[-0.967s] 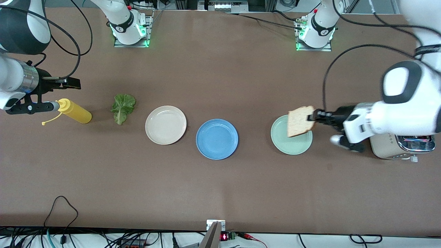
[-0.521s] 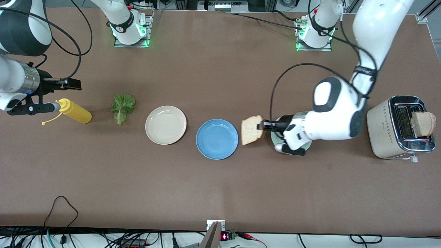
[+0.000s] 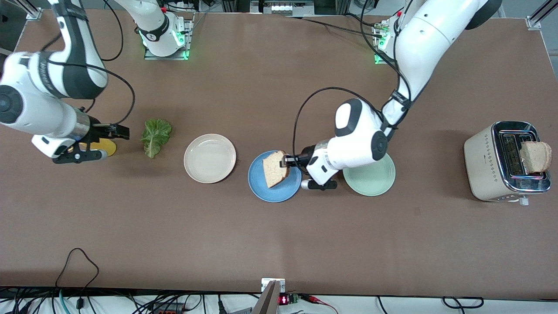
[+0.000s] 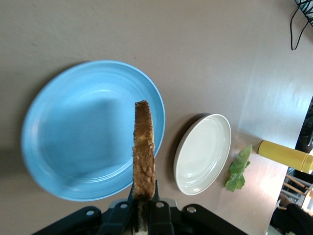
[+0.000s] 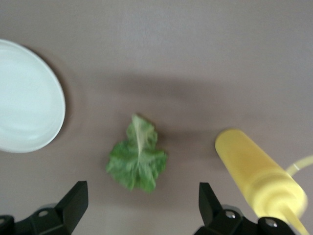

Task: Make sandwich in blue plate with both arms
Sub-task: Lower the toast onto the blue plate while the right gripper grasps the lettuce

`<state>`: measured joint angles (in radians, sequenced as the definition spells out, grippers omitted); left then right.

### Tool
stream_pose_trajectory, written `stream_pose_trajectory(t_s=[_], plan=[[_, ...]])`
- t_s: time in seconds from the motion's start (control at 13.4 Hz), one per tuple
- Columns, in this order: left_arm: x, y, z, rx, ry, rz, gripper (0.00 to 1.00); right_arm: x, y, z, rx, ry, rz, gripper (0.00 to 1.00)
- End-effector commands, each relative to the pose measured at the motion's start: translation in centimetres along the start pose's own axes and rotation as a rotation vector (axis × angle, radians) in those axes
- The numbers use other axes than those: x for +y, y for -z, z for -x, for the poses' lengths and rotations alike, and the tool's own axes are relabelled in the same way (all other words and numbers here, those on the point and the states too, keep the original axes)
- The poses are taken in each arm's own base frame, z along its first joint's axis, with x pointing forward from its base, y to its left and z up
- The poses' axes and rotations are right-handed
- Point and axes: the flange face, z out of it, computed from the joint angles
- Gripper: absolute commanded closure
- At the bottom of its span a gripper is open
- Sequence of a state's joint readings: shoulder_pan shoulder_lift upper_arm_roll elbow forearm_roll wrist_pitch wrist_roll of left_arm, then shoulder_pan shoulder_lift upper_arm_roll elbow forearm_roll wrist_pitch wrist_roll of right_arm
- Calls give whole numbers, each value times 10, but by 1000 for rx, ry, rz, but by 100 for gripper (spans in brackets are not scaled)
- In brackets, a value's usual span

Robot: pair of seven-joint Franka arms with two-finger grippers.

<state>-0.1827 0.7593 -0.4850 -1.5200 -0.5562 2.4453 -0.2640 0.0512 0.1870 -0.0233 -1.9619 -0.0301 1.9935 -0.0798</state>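
My left gripper (image 3: 286, 160) is shut on one edge of a tan toast slice (image 3: 274, 168) for the sandwich, holding it tilted over the blue plate (image 3: 272, 192). The left wrist view shows the toast (image 4: 144, 152) edge-on in the gripper (image 4: 145, 203), above the blue plate (image 4: 73, 132). The ruffled green lettuce leaf (image 3: 155, 135) lies flat on the table toward the right arm's end. My right gripper (image 3: 109, 143) hangs open over the yellow bottle (image 3: 106, 147), beside the leaf. In the right wrist view the lettuce (image 5: 137, 159) lies just ahead of the open gripper (image 5: 142, 205).
A cream plate (image 3: 209, 158) sits between the lettuce and the blue plate. A pale green plate (image 3: 375, 179) lies beside the blue plate, partly under the left arm. A toaster (image 3: 492, 161) at the left arm's end holds another bread slice (image 3: 535, 157).
The left arm carried the toast from over the pale green plate to over the blue plate. The right arm swung from the table's end toward the lettuce, covering most of the yellow bottle.
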Motion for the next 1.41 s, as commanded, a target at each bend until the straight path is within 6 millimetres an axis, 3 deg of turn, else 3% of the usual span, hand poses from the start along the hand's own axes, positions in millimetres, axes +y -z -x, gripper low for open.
stream_pose_trajectory(t_s=[0.0, 0.22, 0.45, 0.52, 0.6, 0.67, 0.74, 0.82, 0.89, 1.04, 1.12, 1.34], plan=[[-4, -11, -7, 18, 31, 28, 99, -6, -45, 9, 72, -13, -8, 0], [-2, -32, 1, -12, 45, 43, 98, -9, -106, 4, 93, -6, -5, 0], [-9, -43, -5, -19, 48, 47, 95, -14, -148, 7, 78, 2, -5, 0], [-12, -45, -8, -18, 53, 50, 84, -16, -156, 7, 66, 5, -6, 0], [-12, -44, -11, -14, 50, 50, 61, -18, -162, 7, 58, 9, -6, 0], [-10, -41, -12, -8, 45, 53, 21, -19, -168, 7, 49, 10, -6, 0], [-10, -36, -17, 2, 38, 52, 0, -20, -175, 7, 37, 12, -6, 0], [-9, -32, -19, 9, 29, 55, 0, -21, -179, 6, 42, 14, -6, 0], [-10, -25, -22, 19, 19, 57, 0, -21, -181, 6, 42, 17, -5, 6], [-10, -3, -31, 42, 22, 63, 0, -21, -182, 6, 37, 22, -4, 44], [-11, 8, -32, 47, 22, 58, 0, -23, -182, 6, 34, 27, -5, 58], [-22, 48, -38, 62, 40, 43, 0, -26, -185, 6, 28, 37, -4, 82]])
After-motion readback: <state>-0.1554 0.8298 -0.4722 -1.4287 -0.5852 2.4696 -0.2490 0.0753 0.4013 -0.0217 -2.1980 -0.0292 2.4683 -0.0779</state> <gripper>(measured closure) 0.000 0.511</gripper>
